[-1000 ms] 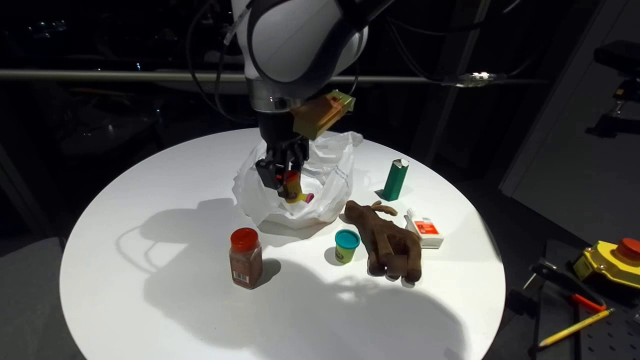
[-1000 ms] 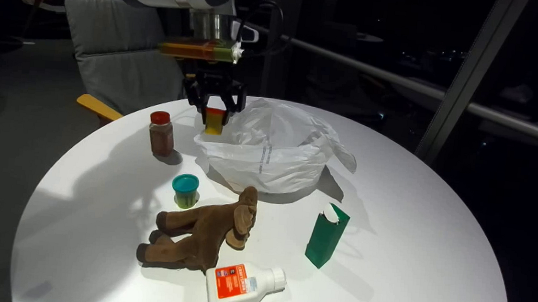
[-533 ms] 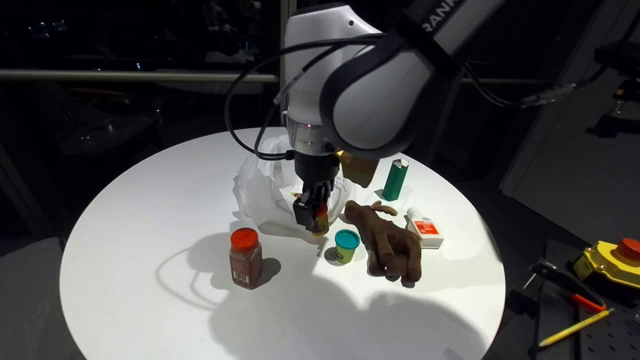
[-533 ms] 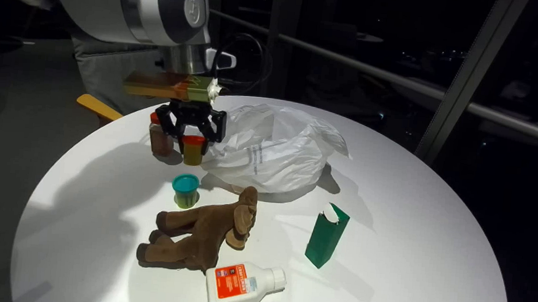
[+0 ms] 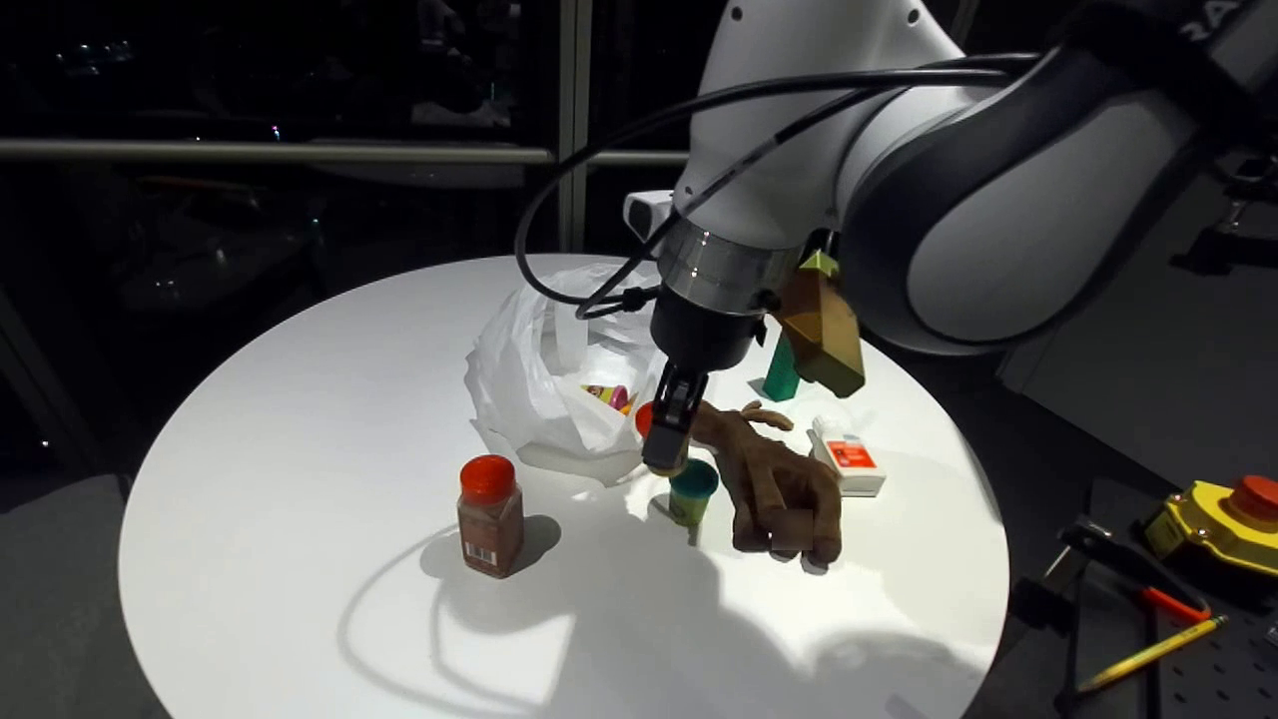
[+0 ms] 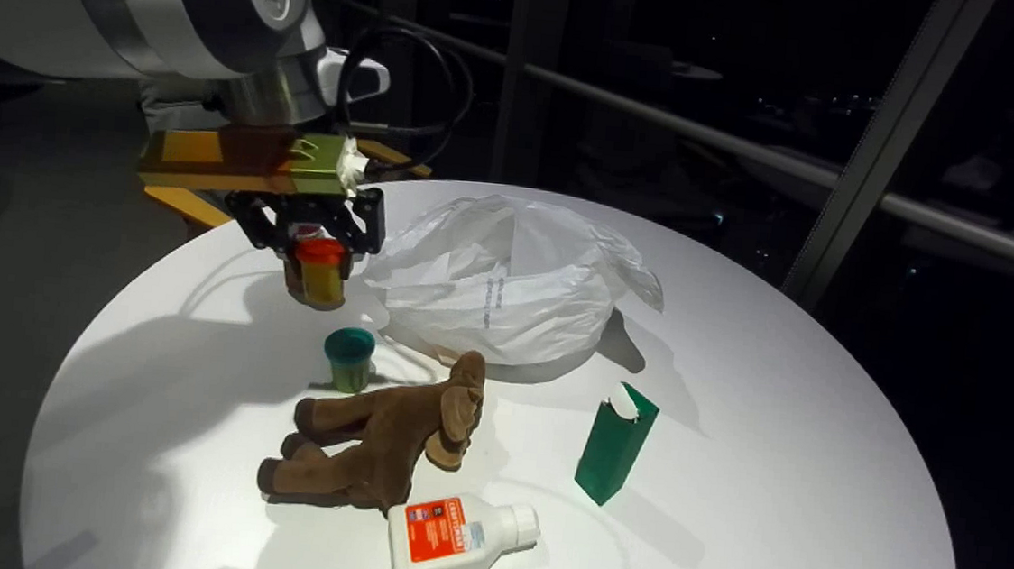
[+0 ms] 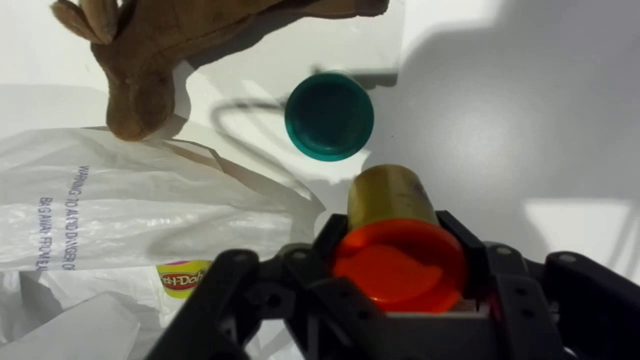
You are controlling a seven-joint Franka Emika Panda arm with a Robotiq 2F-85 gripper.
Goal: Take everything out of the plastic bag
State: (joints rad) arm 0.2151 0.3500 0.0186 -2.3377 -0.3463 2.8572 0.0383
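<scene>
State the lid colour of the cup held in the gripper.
The lid is bright orange-red; the wrist view shows it best.

Cropped and partly hidden objects.
In the wrist view, the upper edge crops the plush toy, the left edge the plastic bag, and the gripper overlaps a yellow-labelled tub. The jar and the green carton are each partly masked in an exterior view.

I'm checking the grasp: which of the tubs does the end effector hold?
The yellow, red-lidded tub, gripped by the end effector; the teal-lidded tub stands on the table, the pink-lidded one is in the bag.
</scene>
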